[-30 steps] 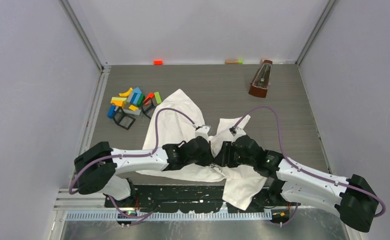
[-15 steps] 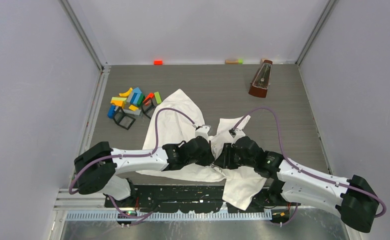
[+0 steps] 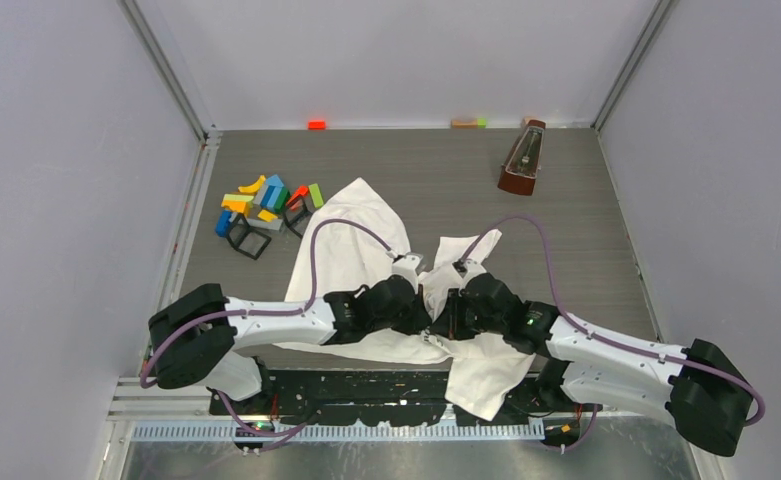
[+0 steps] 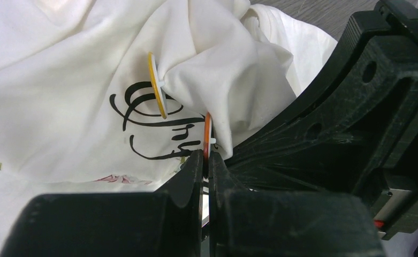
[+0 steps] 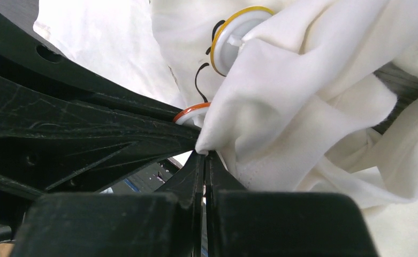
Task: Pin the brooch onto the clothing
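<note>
The white T-shirt [image 3: 351,250] lies crumpled between the arms, and its dark cursive lettering [image 4: 142,115] shows in the left wrist view. My left gripper [image 4: 206,156] is shut on an orange-rimmed brooch [image 4: 207,134], held edge-on against a raised fold of the shirt. My right gripper [image 5: 204,158] is shut on that fold of shirt [image 5: 260,107], with the orange brooch [image 5: 190,112] just to its left. A yellow-rimmed brooch [image 4: 157,85] sits in the fold higher up and also shows in the right wrist view [image 5: 233,37]. From above, the grippers meet tip to tip, the left [image 3: 424,326] and the right [image 3: 440,326].
Several coloured blocks [image 3: 266,198] and black frames [image 3: 249,240] lie at the far left. A brown metronome [image 3: 522,158] stands at the far right. Small blocks [image 3: 316,124] lie along the back edge. The shirt's lower corner [image 3: 481,385] hangs over the near edge.
The right gripper has closed its jaws, which were partly open before. The shirt fold between them is bunched a little tighter.
</note>
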Robot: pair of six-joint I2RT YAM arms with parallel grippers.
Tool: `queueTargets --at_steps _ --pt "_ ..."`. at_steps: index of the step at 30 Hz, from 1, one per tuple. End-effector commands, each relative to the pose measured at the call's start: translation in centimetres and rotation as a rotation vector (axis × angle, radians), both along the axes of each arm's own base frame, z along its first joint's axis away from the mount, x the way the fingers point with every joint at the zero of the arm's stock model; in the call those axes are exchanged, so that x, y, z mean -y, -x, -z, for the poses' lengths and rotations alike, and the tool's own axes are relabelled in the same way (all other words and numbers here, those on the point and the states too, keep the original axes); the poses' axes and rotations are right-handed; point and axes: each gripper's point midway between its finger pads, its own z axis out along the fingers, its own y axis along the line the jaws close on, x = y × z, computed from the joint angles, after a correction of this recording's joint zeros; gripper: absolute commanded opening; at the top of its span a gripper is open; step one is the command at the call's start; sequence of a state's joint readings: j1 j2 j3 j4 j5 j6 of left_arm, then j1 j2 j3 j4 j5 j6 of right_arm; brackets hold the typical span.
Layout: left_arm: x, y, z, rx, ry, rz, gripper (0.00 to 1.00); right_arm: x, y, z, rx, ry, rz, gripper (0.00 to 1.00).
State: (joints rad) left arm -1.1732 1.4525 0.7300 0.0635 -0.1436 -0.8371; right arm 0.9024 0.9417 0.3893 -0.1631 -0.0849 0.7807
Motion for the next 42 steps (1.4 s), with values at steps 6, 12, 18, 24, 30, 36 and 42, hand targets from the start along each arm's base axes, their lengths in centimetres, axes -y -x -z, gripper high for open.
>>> queueTargets --at_steps 6,12,18,24,30,36,42 --pt "2.2 0.8 -4.2 0.071 0.192 0.1 0.0 -1.0 -0.3 0.0 0.02 -0.035 -0.016 0.01" --pt "2.0 0.9 -4.9 0.096 0.231 0.103 0.0 -1.3 -0.2 0.7 0.002 -0.035 -0.023 0.0" --pt "1.9 0.9 -5.3 0.107 0.257 0.101 0.0 -1.4 0.0 1.3 -0.017 -0.027 -0.033 0.01" --pt "1.9 0.7 -6.0 0.124 0.29 0.093 0.0 -1.5 0.2 1.6 -0.03 -0.027 -0.034 0.01" --pt "2.1 0.3 -6.9 0.139 0.333 0.068 0.0 -1.4 0.6 2.3 -0.058 -0.015 -0.042 0.01" --pt "2.1 0.3 -6.8 0.132 0.343 0.059 0.0 -1.4 0.7 2.5 -0.067 -0.014 -0.043 0.01" --pt "1.8 0.1 -6.5 0.109 0.337 0.049 0.0 -1.7 0.6 1.6 -0.05 -0.032 -0.053 0.01"
